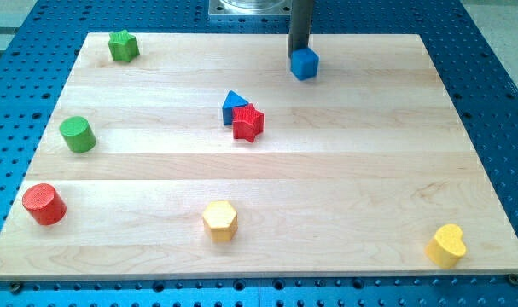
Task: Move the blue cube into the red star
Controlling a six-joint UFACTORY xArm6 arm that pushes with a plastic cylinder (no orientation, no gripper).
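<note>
The blue cube (305,63) sits near the view's top, right of centre, on the wooden board (352,170). The red star (248,123) lies near the board's middle, down and to the left of the cube, with a blue triangle (234,104) touching its upper left side. My tip (298,55) is at the end of the dark rod, just behind the blue cube at its top left edge, touching or nearly touching it.
A green star (122,46) sits at the top left and a green cylinder (77,135) at the left. A red cylinder (44,204) is at the bottom left, a yellow hexagon (219,220) at the bottom middle, a yellow heart (446,246) at the bottom right.
</note>
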